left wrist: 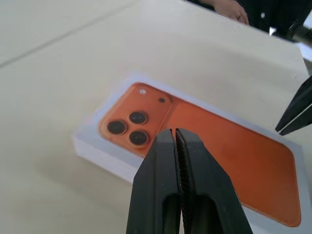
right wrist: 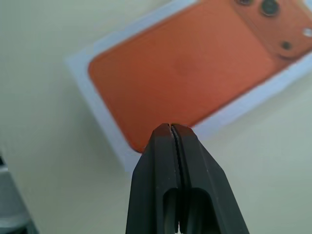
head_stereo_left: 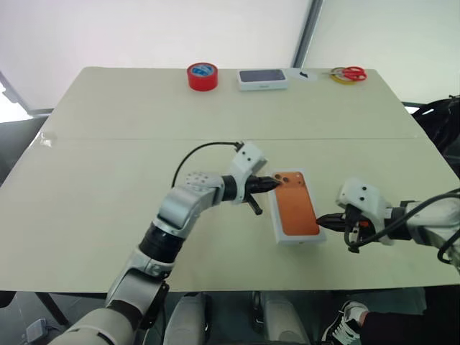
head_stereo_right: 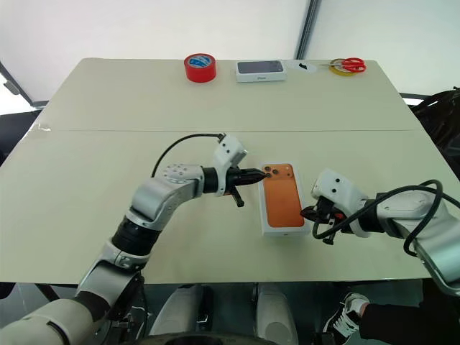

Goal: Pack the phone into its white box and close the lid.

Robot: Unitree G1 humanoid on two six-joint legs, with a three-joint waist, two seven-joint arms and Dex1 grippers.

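Note:
The lid, white with an orange phone picture facing up, lies flat over the white box near the table's front edge, right of centre. The phone itself is hidden. My left gripper is shut and empty, its tips at the lid's far left corner by the printed lenses; touching or just above, I cannot tell. My right gripper is shut and empty too, just off the lid's near right edge. In the right wrist view the shut fingertips hover before the lid's near corner.
At the table's far edge stand a red tape roll, a white box with a dark top, and red-handled scissors on a yellow ring. A person's hand rests past the table's right side. A seam crosses the tabletop.

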